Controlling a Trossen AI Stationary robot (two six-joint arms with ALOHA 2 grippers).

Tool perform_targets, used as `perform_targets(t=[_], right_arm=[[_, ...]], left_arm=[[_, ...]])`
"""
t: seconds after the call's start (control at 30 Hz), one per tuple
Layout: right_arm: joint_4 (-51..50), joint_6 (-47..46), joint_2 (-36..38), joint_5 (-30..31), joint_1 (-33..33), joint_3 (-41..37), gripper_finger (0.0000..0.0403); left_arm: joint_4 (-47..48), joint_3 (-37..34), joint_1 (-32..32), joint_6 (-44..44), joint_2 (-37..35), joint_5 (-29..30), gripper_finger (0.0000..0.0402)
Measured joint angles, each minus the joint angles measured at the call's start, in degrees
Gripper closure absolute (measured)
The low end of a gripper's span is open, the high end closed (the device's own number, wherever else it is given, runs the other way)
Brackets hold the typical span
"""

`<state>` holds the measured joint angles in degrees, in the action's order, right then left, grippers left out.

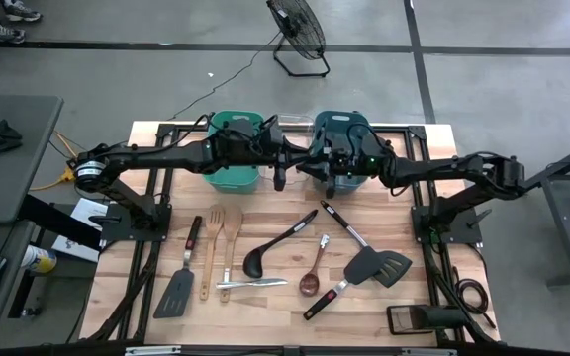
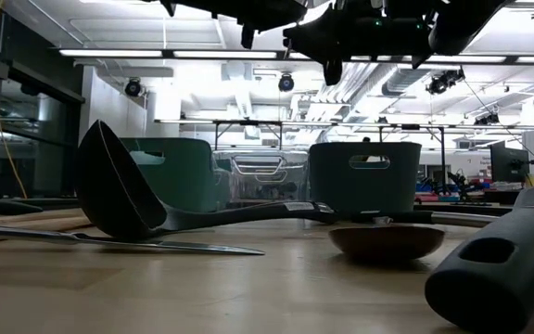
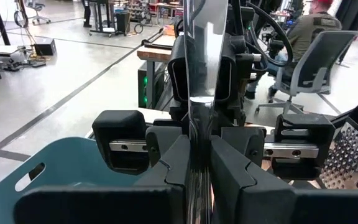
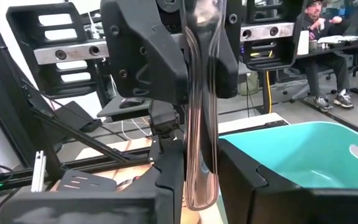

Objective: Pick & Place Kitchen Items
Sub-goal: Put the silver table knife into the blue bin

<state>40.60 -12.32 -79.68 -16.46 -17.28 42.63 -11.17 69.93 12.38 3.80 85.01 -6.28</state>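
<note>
Silver utensil (image 3: 201, 56) being clenched by left gripper (image 3: 199, 168), right gripper (image 4: 194, 168) part open around its other end, above the bins (image 1: 234, 133).

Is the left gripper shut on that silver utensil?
Yes. The left gripper is shut on the silver utensil; its fingers press both sides.

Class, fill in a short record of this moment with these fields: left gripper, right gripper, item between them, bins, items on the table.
left gripper: raised above the bins, shut on the silver metal utensil
right gripper: facing the left one, fingers on either side of the same utensil
item between them: slim, shiny, held in the air between both arms
bins: green bin and blue bin at the table's far edge
items on the table: black ladle, wooden spoons, black spatulas
</note>
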Motion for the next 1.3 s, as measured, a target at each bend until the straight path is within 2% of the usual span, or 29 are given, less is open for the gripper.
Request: perform_targets(t=[0.43,0.7,1.13,1.2,1.3], right_arm=[[-0.55,0.14,0.0,-1.56,-0.02,0.0,0.0338],[-1.92,-0.65,0.04,-2.0,-0.33,0.0,0.0338],[-7.41,-5.52,1.12,-2.34,-4.31,0.0,0.0338],[-8.22,-5.41,1.57,-2.24,-4.46,0.0,0.034],[-9.53,-4.5,2.03,-0.72,-4.6,0.0,0.0377]], left_arm=[[0.54,0.0,-0.02,-0.08,0.0,-0.4,0.0368],[1.02,0.0,-0.02,-0.7,0.0,-0.4,0.0315],[2.83,-0.09,0.15,-0.72,-0.2,3.3,0.0308],[2.97,-0.09,0.15,-0.72,-0.29,4.14,0.0307],[2.3,-0.04,-0.1,-0.78,-0.45,5.14,0.0307]])
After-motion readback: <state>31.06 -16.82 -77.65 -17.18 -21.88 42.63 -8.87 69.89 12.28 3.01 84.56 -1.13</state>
